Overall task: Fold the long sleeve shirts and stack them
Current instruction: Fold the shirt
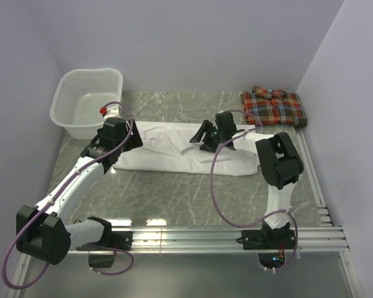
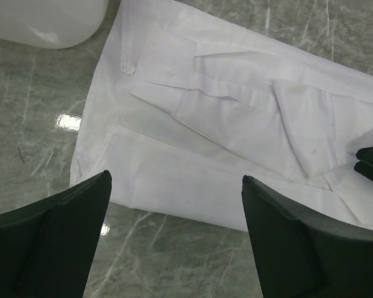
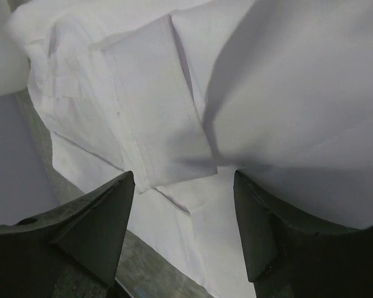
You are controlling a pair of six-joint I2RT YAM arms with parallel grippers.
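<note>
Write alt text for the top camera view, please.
A white shirt lies in a long strip mid-table, the left arm and right arm reaching over it. A folded plaid shirt sits far right, a white basket far left.

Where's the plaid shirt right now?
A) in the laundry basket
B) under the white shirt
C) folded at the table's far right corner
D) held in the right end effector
C: the plaid shirt lies folded at the far right corner of the table, apart from the white shirt spread out mid-table.
</note>
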